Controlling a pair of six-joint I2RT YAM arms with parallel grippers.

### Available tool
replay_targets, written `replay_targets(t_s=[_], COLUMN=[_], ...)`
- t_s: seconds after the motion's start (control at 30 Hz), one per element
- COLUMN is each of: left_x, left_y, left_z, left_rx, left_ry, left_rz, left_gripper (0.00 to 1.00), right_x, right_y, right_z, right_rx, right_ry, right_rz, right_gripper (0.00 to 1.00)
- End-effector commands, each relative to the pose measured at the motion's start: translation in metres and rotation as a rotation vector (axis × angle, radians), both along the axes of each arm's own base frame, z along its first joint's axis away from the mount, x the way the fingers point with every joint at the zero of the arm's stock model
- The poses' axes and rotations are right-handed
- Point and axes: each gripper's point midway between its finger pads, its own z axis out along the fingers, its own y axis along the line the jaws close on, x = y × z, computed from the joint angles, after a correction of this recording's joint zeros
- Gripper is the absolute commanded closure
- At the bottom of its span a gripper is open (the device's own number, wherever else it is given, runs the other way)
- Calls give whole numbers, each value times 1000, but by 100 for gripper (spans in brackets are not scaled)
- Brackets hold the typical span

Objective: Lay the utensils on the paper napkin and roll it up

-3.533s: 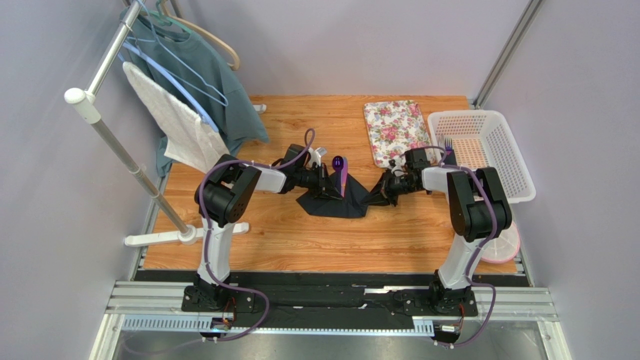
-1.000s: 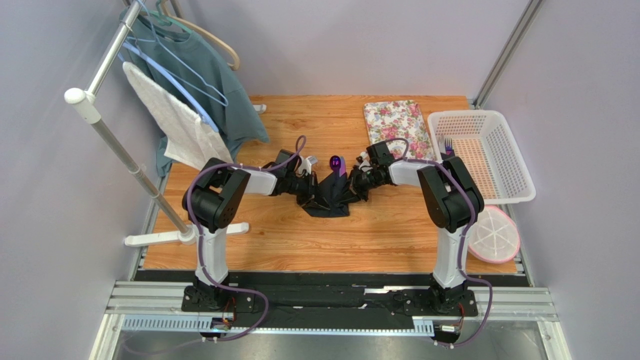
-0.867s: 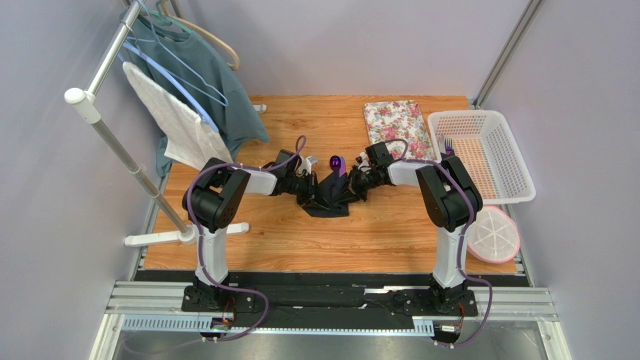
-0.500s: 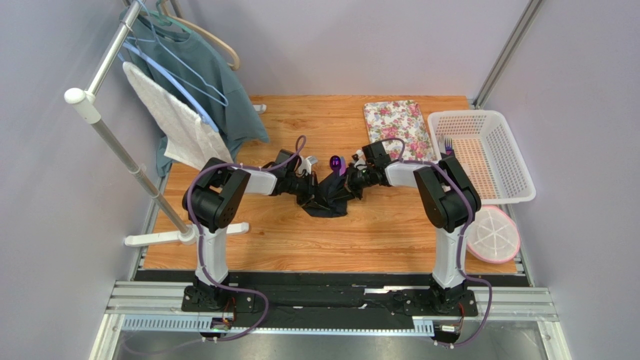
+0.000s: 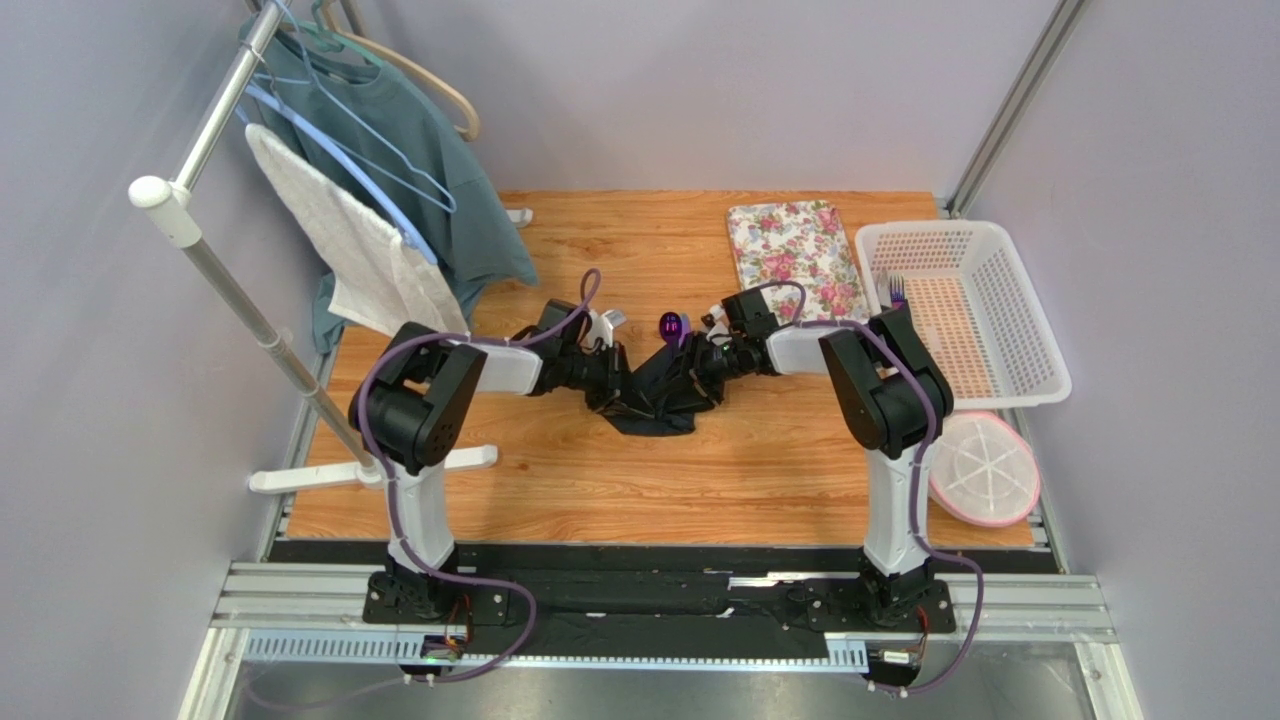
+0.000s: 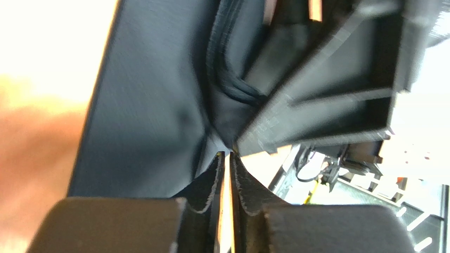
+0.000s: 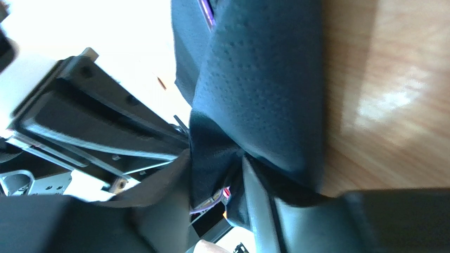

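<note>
Wooden table (image 5: 601, 480), plank-grained, seen from above. Lying on it:
- a crumpled black napkin (image 5: 661, 402) near the centre
- a floral mat (image 5: 793, 263) at the far edge, right of centre
- a white mesh basket (image 5: 962, 233) just beside the mat, along the right side
- a round pink-rimmed dish (image 5: 984, 468) at the right edge, nearer than the basket
- the white foot of a clothes rack (image 5: 323, 476) on the left side

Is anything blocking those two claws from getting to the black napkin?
Nothing visible. The right gripper is opening at the paper napkin, and the left gripper is closed at its edge.
</note>
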Motion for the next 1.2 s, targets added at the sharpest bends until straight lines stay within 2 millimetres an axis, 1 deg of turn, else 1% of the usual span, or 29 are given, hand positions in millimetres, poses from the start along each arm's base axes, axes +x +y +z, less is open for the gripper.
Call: replay_targets(t_s=[0.0, 0.03, 0.07, 0.1, 0.13, 0.17, 0.2, 0.3, 0.43, 0.47, 0.5, 0.53, 0.6, 0.67, 0.7, 0.8, 0.87, 0.93, 1.03, 1.17], left_x=[10, 11, 12, 12, 15, 15, 17, 24, 39, 42, 46, 47, 49, 48, 49, 48, 42, 37, 32, 32], left_y=[7, 13, 15, 19, 25, 26, 28, 34, 37, 36, 35, 34, 33, 29, 28, 21, 15, 8, 3, 5], left_z=[56, 60, 70, 73, 74, 80, 82, 86, 86, 82, 85, 84, 80, 75, 75, 70, 63, 61, 53, 34], left_rx=[-97, -93, -100, -98, -86, -90, -89, -94, -62, -49, -48, -47, -39, -33, -27, -20, -6, 1, 26, 73], left_ry=[-182, -194, -222, -228, -233, -247, -248, -246, -264, -256, -264, -263, -261, -249, -248, -245, -219, -218, -208, -163], left_rz=[-14, -6, -2, 4, 17, 21, 29, 63, 82, 78, 76, 71, 71, 59, 57, 39, 20, -6, -27, -31], left_gripper=[84, 83, 82, 80, 76, 74, 73, 71, 72, 73, 76, 76, 79, 80, 81, 83, 84, 85, 86, 89], right_x=[0, 1, 0, 1, 0, 0, 0, -1, 0, -1, -1, 0, -1, -1, -1, -2, -2, -2, -3, -2], right_y=[1, 1, 1, 1, 1, 1, 2, 3, 2, 2, 1, 2, 1, 1, 1, 1, 1, 1, 0, 1], right_z=[-12, -12, -12, -12, -13, -13, -13, -13, -14, -15, -16, -16, -20, -21, -23, -24, -25, -25, -25, -21], right_rx=[-31, -31, -31, -32, -34, -34, -33, -30, -39, -40, -44, -44, -53, -56, -60, -64, -69, -73, -75, -67], right_ry=[-3, -3, -5, -5, -3, -2, 3, 5, 11, 13, 16, 20, 26, 31, 35, 40, 41, 42, 42, 35], right_rz=[9, 9, 10, 8, 9, 8, 7, 6, -3, -3, -7, -10, -11, -13, -15, -15, -15, -15, -13, -8], right_gripper=[49, 46, 43, 35, 31, 27, 23, 21, 27, 28, 37, 41, 49, 54, 58, 61, 62, 64, 64, 68])
